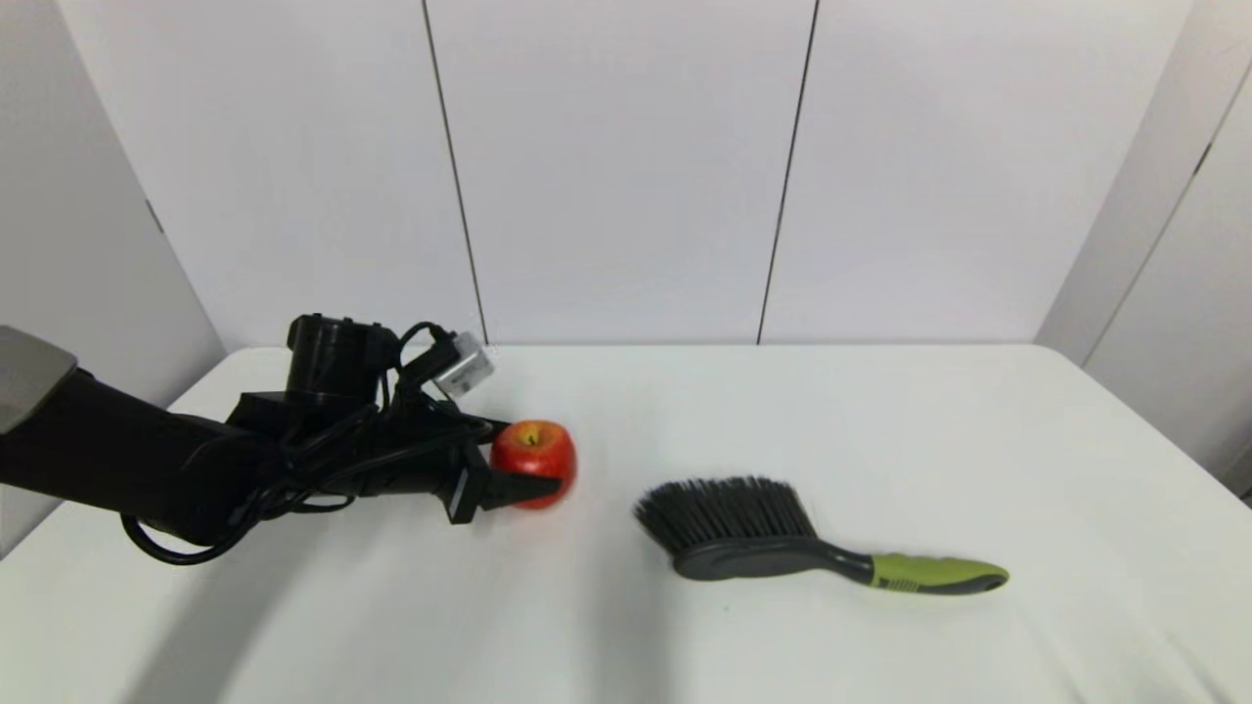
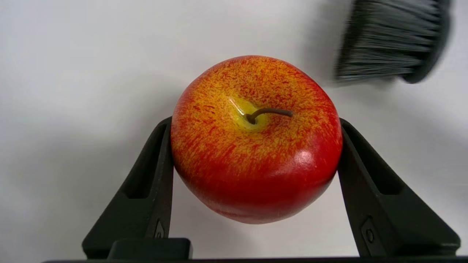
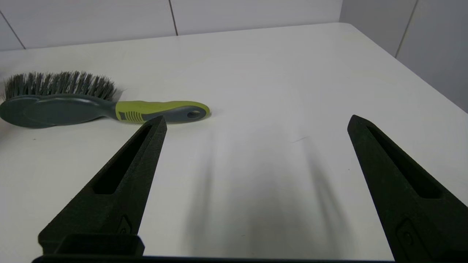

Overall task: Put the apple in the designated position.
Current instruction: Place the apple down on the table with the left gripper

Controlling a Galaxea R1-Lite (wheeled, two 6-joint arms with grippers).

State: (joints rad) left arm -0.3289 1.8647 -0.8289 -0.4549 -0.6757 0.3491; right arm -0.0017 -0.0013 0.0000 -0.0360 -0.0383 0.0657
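White panelled walls with dark seams stand behind a white table [image 1: 880, 430]. Reaching in from the 9 o'clock side of the head view, the left arm holds its left gripper [image 1: 533, 467] out over the table's left half. Its two black fingers [image 2: 153, 171] are pinched on the apple [image 1: 534, 460], one against each flank. In the left wrist view the apple [image 2: 256, 138] shows its stem and yellow dimple toward the camera, with red skin below and a glossy spot on the lower side. White tabletop shows around it; whether it rests on the surface or hangs just above cannot be told.

At about 4 o'clock from the apple, apart from it, lies a brush [image 1: 812, 543] on the table. Its dark bristles point toward 12 o'clock, away from the robot, its grey head is nearest the apple, and its green handle runs off toward 3 o'clock. The left wrist view catches the bristle head [image 2: 391, 40] just past the apple, not touching it.

Low over the table's right side is the right gripper [image 3: 256, 120], its fingers [image 3: 120, 182] spread wide with only bare tabletop between them. From there the brush [image 3: 91, 106] lies at about 10 o'clock, its handle end nearest one fingertip. This arm is out of the head view.
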